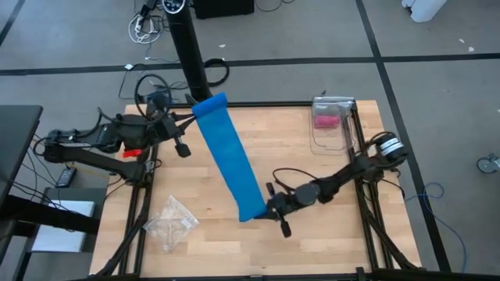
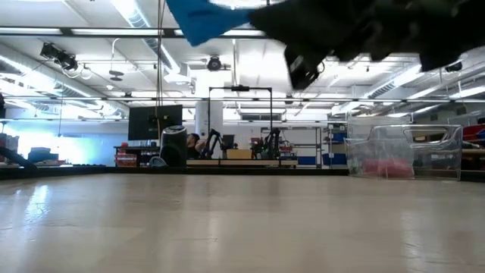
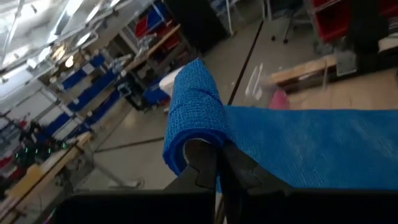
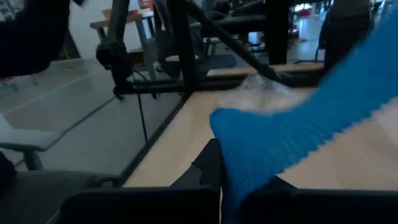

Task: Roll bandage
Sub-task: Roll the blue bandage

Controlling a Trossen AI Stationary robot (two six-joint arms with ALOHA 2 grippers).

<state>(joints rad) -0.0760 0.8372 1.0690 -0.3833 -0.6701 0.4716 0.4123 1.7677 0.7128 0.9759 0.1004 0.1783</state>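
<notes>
We've got the long bright blue fabric bandage (image 1: 227, 157) held taut above the wooden table (image 1: 328, 234) — far-left end pinched in the closed left gripper (image 1: 193, 114), near end in the closed right gripper (image 1: 266, 204). Long axis diagonal between them — rolling has started at the left end.

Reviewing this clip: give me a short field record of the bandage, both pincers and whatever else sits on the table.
bandage: bright blue strip, stretched above the table between both arms, partly rolled at the left pincer's end
left pincer: shut on the strip's far end
right pincer: shut on the strip's near end
clear container: far right corner, pink roll inside
plastic bag: crumpled, near left area of the table
table: light wood
</notes>
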